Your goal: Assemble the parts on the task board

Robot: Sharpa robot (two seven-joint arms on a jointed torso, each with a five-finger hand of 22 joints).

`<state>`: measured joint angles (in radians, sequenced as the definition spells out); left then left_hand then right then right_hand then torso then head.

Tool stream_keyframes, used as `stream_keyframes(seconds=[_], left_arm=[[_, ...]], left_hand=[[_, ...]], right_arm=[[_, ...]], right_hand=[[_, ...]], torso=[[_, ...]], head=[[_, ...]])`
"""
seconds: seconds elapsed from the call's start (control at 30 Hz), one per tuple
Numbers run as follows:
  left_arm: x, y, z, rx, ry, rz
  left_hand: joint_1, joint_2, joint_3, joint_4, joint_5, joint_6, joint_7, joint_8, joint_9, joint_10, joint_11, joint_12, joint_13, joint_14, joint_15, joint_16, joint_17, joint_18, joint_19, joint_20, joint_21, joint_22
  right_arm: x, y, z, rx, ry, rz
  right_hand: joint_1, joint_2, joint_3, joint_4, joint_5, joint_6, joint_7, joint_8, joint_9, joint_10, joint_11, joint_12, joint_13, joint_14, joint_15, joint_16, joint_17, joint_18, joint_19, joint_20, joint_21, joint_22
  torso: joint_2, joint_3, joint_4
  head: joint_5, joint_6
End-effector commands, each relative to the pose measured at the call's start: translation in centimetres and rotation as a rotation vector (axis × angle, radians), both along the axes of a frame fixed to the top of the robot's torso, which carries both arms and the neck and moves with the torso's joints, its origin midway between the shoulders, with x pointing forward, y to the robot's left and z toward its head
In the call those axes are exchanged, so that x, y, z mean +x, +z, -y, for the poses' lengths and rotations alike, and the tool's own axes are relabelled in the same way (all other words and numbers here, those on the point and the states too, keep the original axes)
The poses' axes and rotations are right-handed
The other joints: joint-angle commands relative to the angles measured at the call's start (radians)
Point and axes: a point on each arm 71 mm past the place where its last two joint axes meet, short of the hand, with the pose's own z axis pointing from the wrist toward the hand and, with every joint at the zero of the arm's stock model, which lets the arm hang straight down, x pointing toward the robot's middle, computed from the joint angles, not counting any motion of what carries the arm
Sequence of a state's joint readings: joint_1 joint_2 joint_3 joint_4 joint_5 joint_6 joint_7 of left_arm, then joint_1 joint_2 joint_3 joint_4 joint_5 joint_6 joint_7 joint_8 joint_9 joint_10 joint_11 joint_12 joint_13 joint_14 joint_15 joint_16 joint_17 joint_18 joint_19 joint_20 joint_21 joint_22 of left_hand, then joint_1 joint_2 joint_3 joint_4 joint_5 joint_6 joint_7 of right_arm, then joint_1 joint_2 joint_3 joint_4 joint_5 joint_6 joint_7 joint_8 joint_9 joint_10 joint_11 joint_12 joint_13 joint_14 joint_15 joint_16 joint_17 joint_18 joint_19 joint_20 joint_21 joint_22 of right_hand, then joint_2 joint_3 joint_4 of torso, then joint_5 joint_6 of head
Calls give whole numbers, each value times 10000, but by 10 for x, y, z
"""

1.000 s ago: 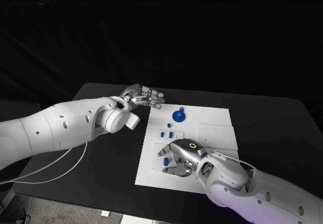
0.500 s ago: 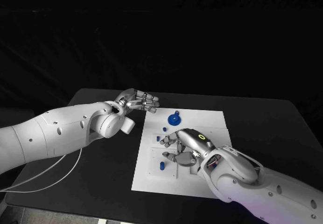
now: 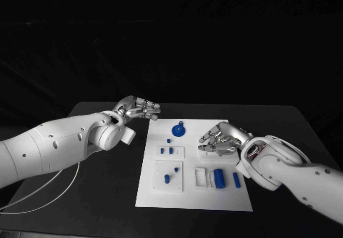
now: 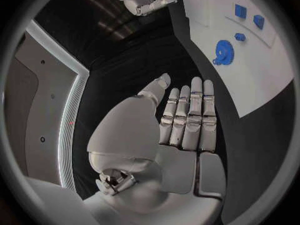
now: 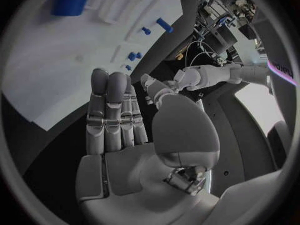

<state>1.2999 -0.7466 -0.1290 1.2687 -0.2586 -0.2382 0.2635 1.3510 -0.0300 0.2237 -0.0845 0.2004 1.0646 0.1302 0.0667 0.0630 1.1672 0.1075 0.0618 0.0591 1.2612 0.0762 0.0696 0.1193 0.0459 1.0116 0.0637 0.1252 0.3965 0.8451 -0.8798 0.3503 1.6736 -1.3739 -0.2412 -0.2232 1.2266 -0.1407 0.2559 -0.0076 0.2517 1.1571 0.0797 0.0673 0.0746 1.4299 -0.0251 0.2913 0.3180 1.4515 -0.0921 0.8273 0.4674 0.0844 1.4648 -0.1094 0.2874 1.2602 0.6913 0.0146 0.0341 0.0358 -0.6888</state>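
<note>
Right hand (image 3: 223,140) covers part of the task board (image 3: 197,198) (far right).

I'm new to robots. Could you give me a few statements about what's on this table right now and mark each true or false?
1. The white task board lies on a black table. True.
2. The left hand holds the blue gear. False: the blue gear lies on the board, and that hand hovers over the table beside the board, holding nothing.
3. The right hand is above the board. True.
4. All the blue parts are stacked in one pile. False: they are spread out, such as the blue block nearer the robot than the gear.
</note>
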Motion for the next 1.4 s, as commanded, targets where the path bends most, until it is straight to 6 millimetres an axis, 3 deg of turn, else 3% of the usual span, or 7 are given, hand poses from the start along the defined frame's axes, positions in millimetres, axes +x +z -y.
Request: stream_keyframes(seconds=[0.03, 0.1, 0.33, 0.7, 0.97, 1.2, 1.4], left_arm=[[-2, -2, -1, -225, -45, 318], [-2, -7, -3, -164, 89, 209], [-7, -20, -15, -262, 454, -166], [-18, -33, -14, -844, 706, -674], [-22, -44, -12, -978, 423, -1187], [-24, -47, -9, -1030, 279, -1267], [-25, -47, -10, -1111, 154, -1288]], left_hand=[[-58, 48, 94, 34, -65, 45, -24, -29, 0, 611, -195, -37, -5, 313, -116, 77, 77, -72, 118, -95, 65, 0], [-82, 0, 148, 68, -69, 36, -39, -27, 1, 745, -244, -41, -7, 435, -165, 33, 121, -147, 184, -179, 101, -1], [-153, -128, 119, 110, -89, -12, -81, -35, -2, 305, -127, -37, -6, 709, -227, 26, 227, -65, 521, -308, 444, 196], [-570, -230, -596, 484, -183, -1477, -53, -44, -25, 70, -20, -21, 7, 400, -61, -28, 203, -68, 353, -93, 225, -77], [-45, 584, -2818, 528, -345, -897, 97, -18, -5, -200, 87, -28, 8, 180, 46, -35, 228, -29, 658, 22, -176, -1196], [-184, 533, -2954, 581, -458, -976, 102, -16, -7, -259, 114, -26, 11, 106, 83, -36, 209, -37, 645, 53, -139, -1463], [-794, 115, -3406, 939, -1481, -1598, 230, -48, -32, -374, 189, -23, 16, -44, 162, -51, 182, -47, 563, 121, -194, -1585]], right_arm=[[0, -10, 13, 401, 77, -2366], [0, -10, 25, 205, -422, -2814], [-2, -19, 48, -928, -1750, -4738], [-13, -42, 53, -2751, -1571, -6440], [-20, -56, 47, -3175, -1282, -6915], [-23, -62, 35, -3042, -1209, -7006], [-23, -69, 29, -3421, -1159, -6936]], right_hand=[[-66, 314, -738, 384, 492, 162, -182, -46, 95, -693, -130, 2124, 2336, -142, -44, 837, 963, -271, 539, -134, 2547, 955], [220, 705, -802, 476, 505, 144, -178, -37, 186, -1366, -108, 3341, 3933, -390, -78, 1178, 1676, -265, 502, -124, 3388, 1355], [-417, 429, -99, 707, 511, -5, -157, -32, 468, -1592, -90, 4371, 6340, -402, -24, 1250, 3460, -232, 283, -51, 4423, 1417], [-1196, 691, -359, 641, 62, 253, -302, -32, 827, -416, -133, 6876, 8615, -74, 17, 1990, 4929, -340, 376, -17, 5009, 1525], [-1530, 343, -217, 1277, -860, -110, -162, -39, 1015, -232, 3, 7711, 9328, -24, 94, 2116, 5131, -330, 319, 40, 5417, 1556], [-1455, -33, -153, 2033, -1418, -351, -96, -38, 1072, -157, 62, 7895, 9512, -22, 124, 2176, 5212, -294, 271, 85, 5602, 1561], [-1424, -471, -228, 2815, -2027, -538, -61, -38, 1013, -216, 72, 7804, 9511, -43, 101, 2151, 5240, -302, 223, 47, 5606, 1549]], torso=[[-194, 34, -38], [-267, 35, -45], [-481, 14, -137], [-879, -146, -107], [-1046, -195, -75], [-1053, -210, -58], [-990, -209, -74]], head=[[-177, -48], [-224, -47], [-340, -109], [-858, -464], [-851, -594], [-829, -647], [-756, -635]])
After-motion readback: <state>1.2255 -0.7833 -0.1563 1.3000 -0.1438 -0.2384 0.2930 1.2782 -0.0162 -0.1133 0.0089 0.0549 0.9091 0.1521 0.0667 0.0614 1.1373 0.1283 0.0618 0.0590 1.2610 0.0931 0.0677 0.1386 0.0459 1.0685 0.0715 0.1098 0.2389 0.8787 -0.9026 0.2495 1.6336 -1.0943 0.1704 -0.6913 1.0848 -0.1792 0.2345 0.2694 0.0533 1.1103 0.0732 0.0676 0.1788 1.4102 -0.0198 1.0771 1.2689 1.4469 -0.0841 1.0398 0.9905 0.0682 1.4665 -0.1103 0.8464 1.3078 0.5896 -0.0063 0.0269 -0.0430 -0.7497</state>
